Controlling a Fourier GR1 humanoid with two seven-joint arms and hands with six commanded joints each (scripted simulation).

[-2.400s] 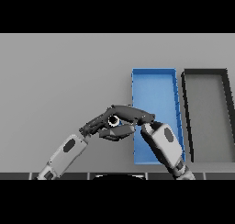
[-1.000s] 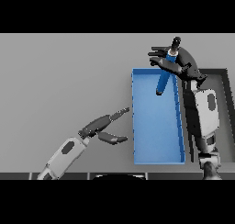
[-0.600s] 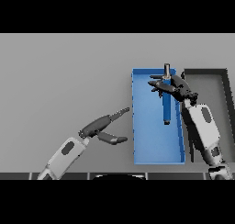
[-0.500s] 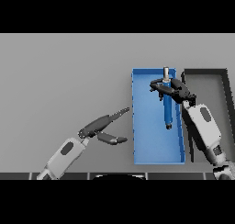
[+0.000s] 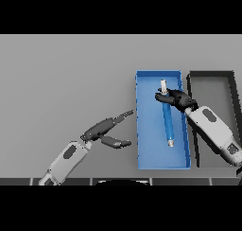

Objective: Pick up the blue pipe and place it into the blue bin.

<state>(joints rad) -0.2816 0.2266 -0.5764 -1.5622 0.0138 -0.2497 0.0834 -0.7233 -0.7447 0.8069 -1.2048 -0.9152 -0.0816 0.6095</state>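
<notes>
Pipe (image 5: 167, 119) lies inside the blue bin (image 5: 146, 154), its long axis running from the far wall toward the near wall, closer to the bin's right wall than its left. The right hand (image 5: 177, 100) sits over the pipe's far end, fingers curled round it near the pale tip, the forearm slanting off toward the table's near right corner. Releasing looks like what remains. The left hand (image 5: 105, 129) hovers just outside the bin's left wall, fingers relaxed and holding nothing. A dark bin (image 5: 230, 76) stands beside the right wall.
</notes>
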